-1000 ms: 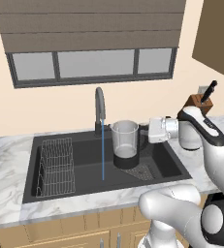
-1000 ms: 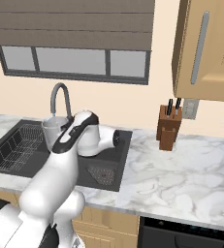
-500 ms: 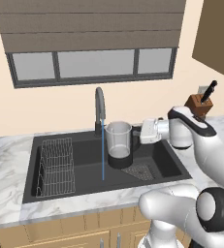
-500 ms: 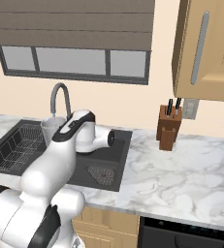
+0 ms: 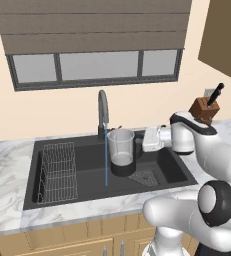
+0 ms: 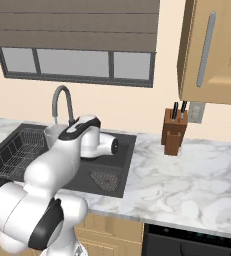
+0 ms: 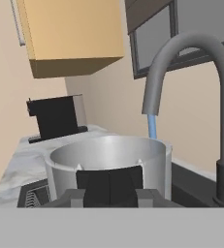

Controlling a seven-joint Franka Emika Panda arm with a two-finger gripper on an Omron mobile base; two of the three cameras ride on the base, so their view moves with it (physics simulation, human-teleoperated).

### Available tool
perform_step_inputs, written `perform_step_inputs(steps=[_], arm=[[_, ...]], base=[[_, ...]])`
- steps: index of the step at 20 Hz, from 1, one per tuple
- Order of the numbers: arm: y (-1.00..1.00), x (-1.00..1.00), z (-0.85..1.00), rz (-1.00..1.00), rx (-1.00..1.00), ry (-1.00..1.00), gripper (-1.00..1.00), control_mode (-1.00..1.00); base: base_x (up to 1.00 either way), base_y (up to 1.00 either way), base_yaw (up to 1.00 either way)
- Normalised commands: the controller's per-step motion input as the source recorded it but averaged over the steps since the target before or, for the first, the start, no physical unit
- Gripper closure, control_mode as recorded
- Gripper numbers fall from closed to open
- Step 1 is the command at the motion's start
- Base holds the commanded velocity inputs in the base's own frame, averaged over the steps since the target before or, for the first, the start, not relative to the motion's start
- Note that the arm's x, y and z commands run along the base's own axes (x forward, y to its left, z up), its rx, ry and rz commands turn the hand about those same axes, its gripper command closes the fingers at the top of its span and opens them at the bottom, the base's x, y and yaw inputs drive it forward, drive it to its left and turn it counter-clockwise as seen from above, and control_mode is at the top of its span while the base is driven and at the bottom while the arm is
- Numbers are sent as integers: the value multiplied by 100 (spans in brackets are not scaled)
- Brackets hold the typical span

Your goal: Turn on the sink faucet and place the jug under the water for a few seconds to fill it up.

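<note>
A wire rack [image 5: 57, 171] lay in the matte black sink [image 5: 177, 170]. The arched grey faucet [image 5: 103, 113] poured a thin blue stream [image 5: 106, 155] just left of the clear cylindrical jug [image 5: 121, 151], its black handle clenched by the jaws [image 5: 144, 139].

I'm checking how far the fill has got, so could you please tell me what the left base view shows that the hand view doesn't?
Left base view alone: the water falling past the jug, just left of its rim, into the sink, plus the wire rack, the drain strainer and the knife block.

Hand view alone: a black appliance on the far counter, under a wall cabinet.

Both: the sink faucet, running, and the jug held by the end effector.
</note>
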Motion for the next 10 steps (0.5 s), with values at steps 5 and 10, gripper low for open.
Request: perform_step_inputs(steps=[5, 10], arm=[[2, 16, -17, 0, 0, 0, 100, -100], [7, 17, -14, 0, 0, 0, 100, -100]], base=[[0, 0, 0], [0, 0, 0]])
